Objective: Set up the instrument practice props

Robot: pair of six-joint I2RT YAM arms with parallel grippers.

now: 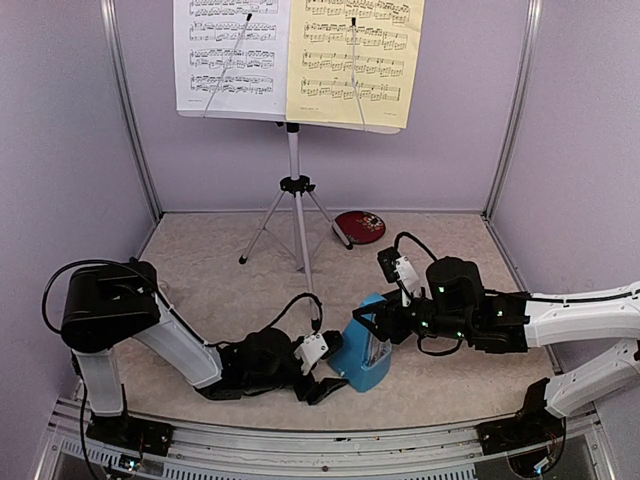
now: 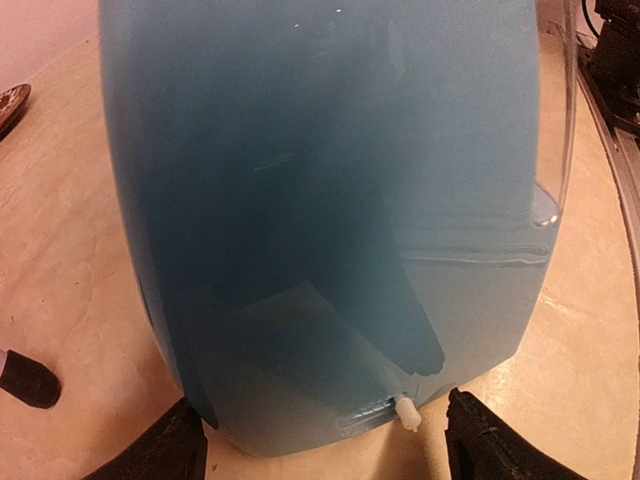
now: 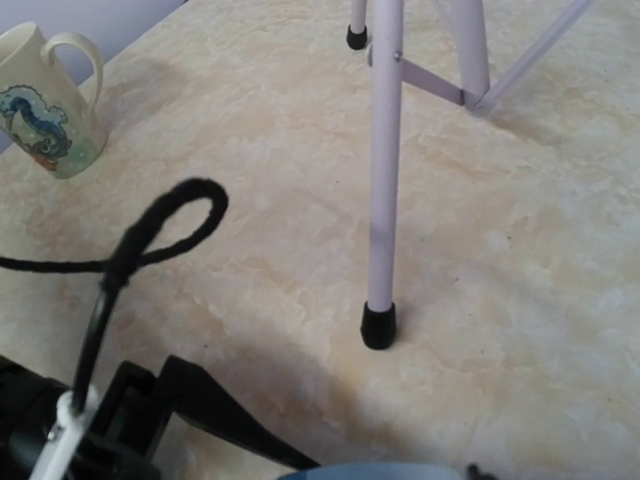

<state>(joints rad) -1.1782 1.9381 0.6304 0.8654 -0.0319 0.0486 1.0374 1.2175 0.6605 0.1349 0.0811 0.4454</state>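
Note:
The white music stand (image 1: 290, 120) on its silver tripod (image 1: 295, 215) stands at the back. It holds the white sheet (image 1: 232, 55) and the yellow sheet (image 1: 355, 60). The blue metronome (image 1: 365, 355) with its clear cover (image 2: 560, 150) sits at the front centre, leaning a little. My left gripper (image 1: 325, 378) is open. Its fingers (image 2: 490, 445) stand on either side of the metronome's base (image 2: 330, 230), with a gap on the right. My right gripper (image 1: 372, 322) is at the metronome's top (image 3: 370, 472). Its fingers are nearly out of its own view.
A red round plate (image 1: 360, 226) lies behind the tripod's right leg. A white patterned mug (image 3: 45, 100) stands far left in the right wrist view. A tripod foot (image 3: 378, 325) rests just beyond the metronome. The left arm's black cable (image 3: 160, 225) loops nearby.

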